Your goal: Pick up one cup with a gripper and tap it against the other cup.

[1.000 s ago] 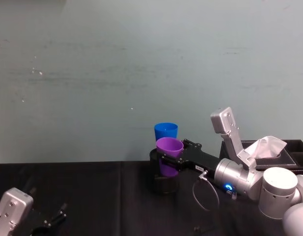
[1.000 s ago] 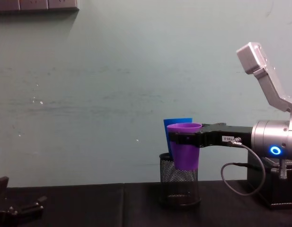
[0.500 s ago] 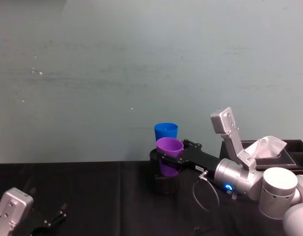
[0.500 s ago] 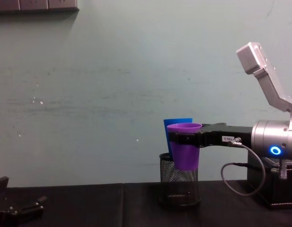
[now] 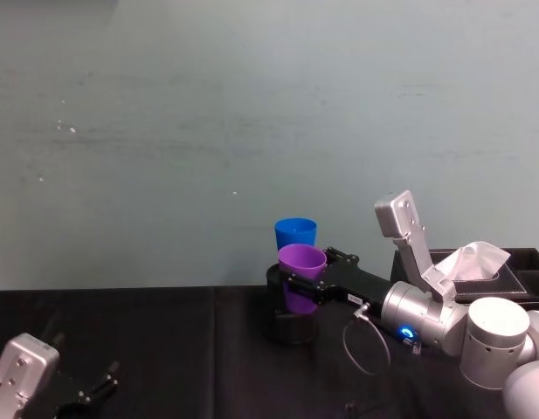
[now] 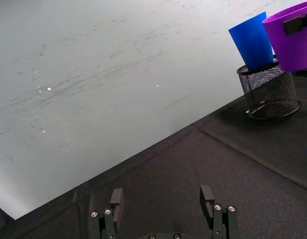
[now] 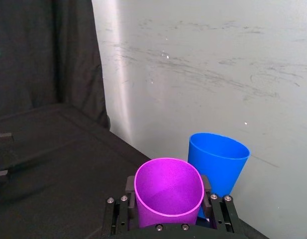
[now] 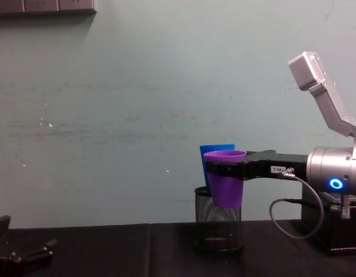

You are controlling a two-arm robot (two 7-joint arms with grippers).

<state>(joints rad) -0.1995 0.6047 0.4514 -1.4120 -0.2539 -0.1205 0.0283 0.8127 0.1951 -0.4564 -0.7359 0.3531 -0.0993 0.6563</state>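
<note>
The purple cup [image 5: 301, 272] [image 8: 225, 183] [image 7: 168, 196] [image 6: 293, 38] hangs upright in the air, held near its rim by my right gripper [image 5: 306, 287] [image 8: 223, 171], which is shut on it. Just behind it the blue cup [image 5: 294, 236] [image 8: 215, 151] [image 7: 217, 161] [image 6: 253, 42] stands tilted inside a black mesh pen holder [image 5: 292, 323] [image 8: 218, 225] [image 6: 269, 94]. The two cups look very close or touching; I cannot tell which. My left gripper [image 6: 164, 205] [image 5: 90, 393] [image 8: 22, 254] rests open low at the table's left, holding nothing.
A black cloth [image 5: 190, 349] covers the table, with a pale wall behind. A black tissue box [image 5: 500, 272] with a white tissue stands at the right behind my right arm. A loose cable [image 8: 287, 219] loops under the right wrist.
</note>
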